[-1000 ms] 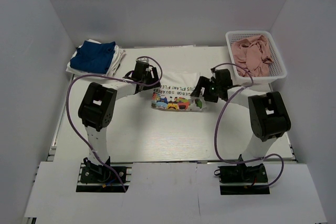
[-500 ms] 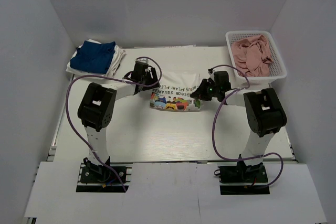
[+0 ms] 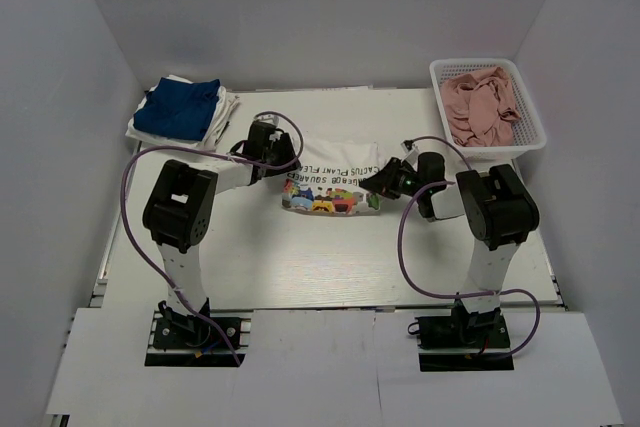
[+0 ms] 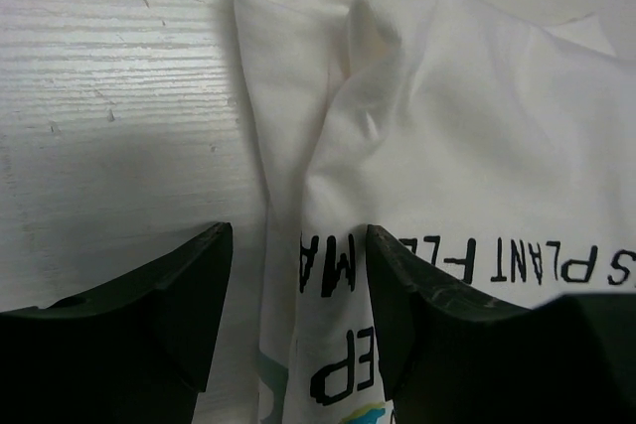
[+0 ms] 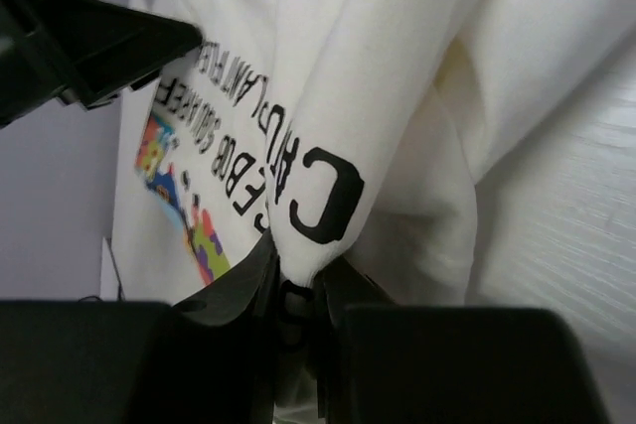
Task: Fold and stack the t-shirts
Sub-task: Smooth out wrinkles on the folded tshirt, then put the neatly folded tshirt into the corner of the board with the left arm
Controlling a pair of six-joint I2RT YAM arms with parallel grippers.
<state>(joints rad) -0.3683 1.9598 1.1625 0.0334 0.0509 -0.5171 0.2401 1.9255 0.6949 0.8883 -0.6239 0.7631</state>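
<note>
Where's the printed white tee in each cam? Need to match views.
Top external: printed white t-shirt at the centre of the table, between left gripper and right gripper.
Left wrist: fills the right side, folded edge between the open jaws.
Right wrist: fills most of the frame, pinched in the shut jaws.
Shared landmark: its dark lettering.

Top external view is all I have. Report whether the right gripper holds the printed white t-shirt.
Observer: Right wrist view: the right gripper is shut on a fold of the printed white t-shirt, just under a black letter C.
Operator: Now the left one.
Observer: The left gripper is open, the shirt's folded edge lying in its gap, unpinched.
Operator: Say what lies under each side.
Observer: One finger is over bare table, the other over the black lettering.
</note>
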